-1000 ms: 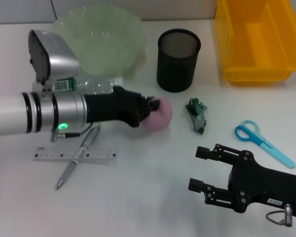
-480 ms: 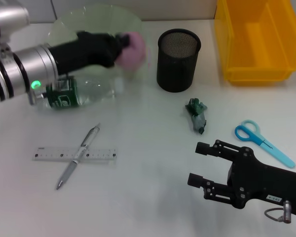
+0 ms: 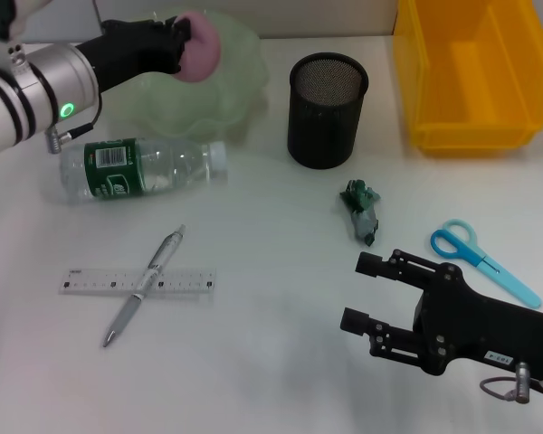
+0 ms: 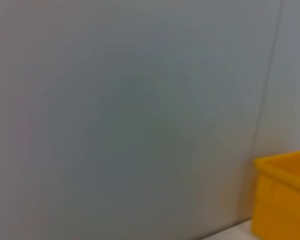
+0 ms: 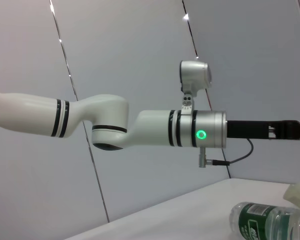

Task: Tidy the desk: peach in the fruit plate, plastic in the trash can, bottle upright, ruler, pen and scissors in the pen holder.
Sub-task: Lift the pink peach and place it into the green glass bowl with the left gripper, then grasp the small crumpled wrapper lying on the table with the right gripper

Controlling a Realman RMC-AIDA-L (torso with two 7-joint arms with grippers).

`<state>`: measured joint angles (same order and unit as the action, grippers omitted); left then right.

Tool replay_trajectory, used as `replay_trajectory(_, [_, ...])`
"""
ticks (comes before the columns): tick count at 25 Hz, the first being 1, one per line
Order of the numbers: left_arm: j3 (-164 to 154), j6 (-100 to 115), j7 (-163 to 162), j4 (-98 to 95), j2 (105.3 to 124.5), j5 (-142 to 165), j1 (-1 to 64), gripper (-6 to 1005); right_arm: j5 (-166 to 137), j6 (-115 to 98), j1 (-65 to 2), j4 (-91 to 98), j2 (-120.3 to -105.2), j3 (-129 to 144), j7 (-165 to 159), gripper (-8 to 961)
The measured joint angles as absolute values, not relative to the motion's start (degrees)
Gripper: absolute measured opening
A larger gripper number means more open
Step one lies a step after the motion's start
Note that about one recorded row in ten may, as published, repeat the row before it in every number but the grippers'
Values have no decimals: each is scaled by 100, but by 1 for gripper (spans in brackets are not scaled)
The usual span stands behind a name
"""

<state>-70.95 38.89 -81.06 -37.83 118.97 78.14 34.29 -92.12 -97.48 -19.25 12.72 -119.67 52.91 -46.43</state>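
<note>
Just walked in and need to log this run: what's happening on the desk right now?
The left gripper is shut on the pink peach, holding it over the pale green fruit plate. The right gripper is open near the front of the desk, holding nothing. The bottle lies on its side; the pen lies across the ruler. The plastic scrap and scissors lie loose, outside the mesh pen holder and yellow bin.

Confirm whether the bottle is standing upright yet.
No: in the head view the bottle lies on its side on the desk, near the fruit plate.
</note>
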Motion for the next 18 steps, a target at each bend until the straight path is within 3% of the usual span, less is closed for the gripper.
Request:
replay_trajectory(14, [-7328,3410,-8094,-3439,11898,7845,3619,202,-9200,-9738,-1945,1257,-11961,5291,-4636,725])
replay_trajectory(18, [-7376,3625,-8105,-3466,11897,7822,3547,312,-9200,-9737,-1956,1257,-11961,5291,-4637,725])
